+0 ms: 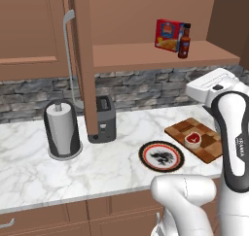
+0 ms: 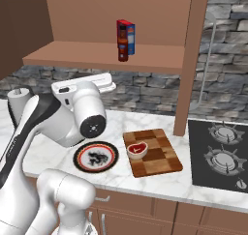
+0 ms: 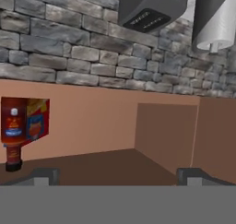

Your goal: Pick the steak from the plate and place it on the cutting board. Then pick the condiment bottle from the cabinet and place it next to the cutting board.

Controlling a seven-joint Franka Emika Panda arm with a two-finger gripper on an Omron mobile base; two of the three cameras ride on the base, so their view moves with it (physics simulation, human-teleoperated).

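The steak [image 1: 193,140] [image 2: 137,149] lies on the checkered cutting board [image 1: 210,146] [image 2: 157,161], just right of the plate [image 1: 161,144] [image 2: 80,154], whose patterned centre is bare. On the shelf of the open cabinet [image 1: 141,55] [image 2: 92,55] the dark red condiment bottle [image 1: 185,42] [image 2: 123,45] [image 3: 13,135] stands upright beside a red and yellow box [image 1: 168,35]. My gripper [image 3: 117,178] is open, its tips wide apart with nothing between them. It hovers above the counter below shelf height, and the rolled hand view has the bottle upside down at the far left.
A dark toaster [image 1: 104,118] and a paper towel holder [image 1: 62,130] stand on the marble counter left of the plate. A stove top [image 2: 220,154] lies right of the board. The cabinet's upright panel [image 2: 186,60] and long silver handle [image 1: 68,50] hang close by.
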